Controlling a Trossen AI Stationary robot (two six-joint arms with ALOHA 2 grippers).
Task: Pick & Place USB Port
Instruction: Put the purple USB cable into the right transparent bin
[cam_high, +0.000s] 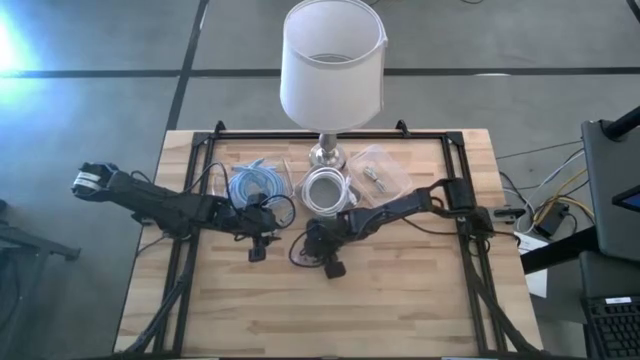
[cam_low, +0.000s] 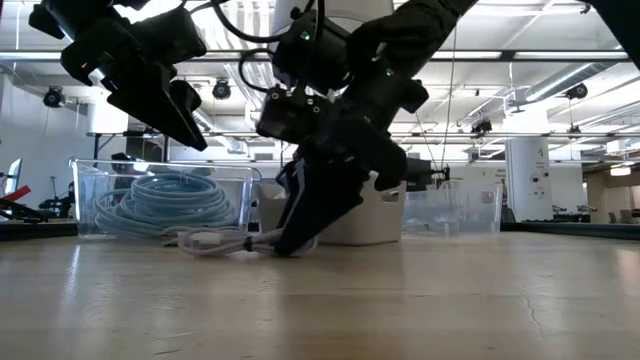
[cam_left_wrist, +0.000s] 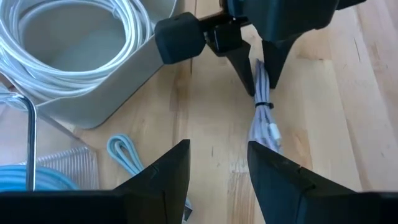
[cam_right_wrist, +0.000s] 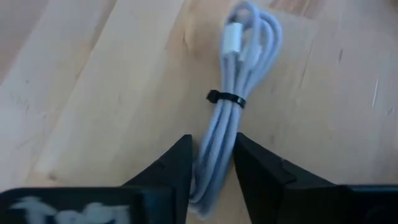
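Right wrist view: bundled USB cable (cam_right_wrist: 233, 118) between right tool (cam_right_wrist: 211, 165) fingers.

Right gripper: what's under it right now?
The right gripper straddles a bundled white USB cable lying on the wooden table. The cable's end past the fingertips is hidden.

Pale lilac-grey USB cable (cam_right_wrist: 233, 121), folded into a long narrow bundle of several strands and cinched near its middle by a thin black tie (cam_right_wrist: 226, 98). Lying flat on the light wooden surface (cam_right_wrist: 81, 93), near its centre and a little toward the back edge. White connector plug (cam_right_wrist: 232, 38) showing at one looped end. Opposite end between two dark fingers (cam_right_wrist: 261, 168).
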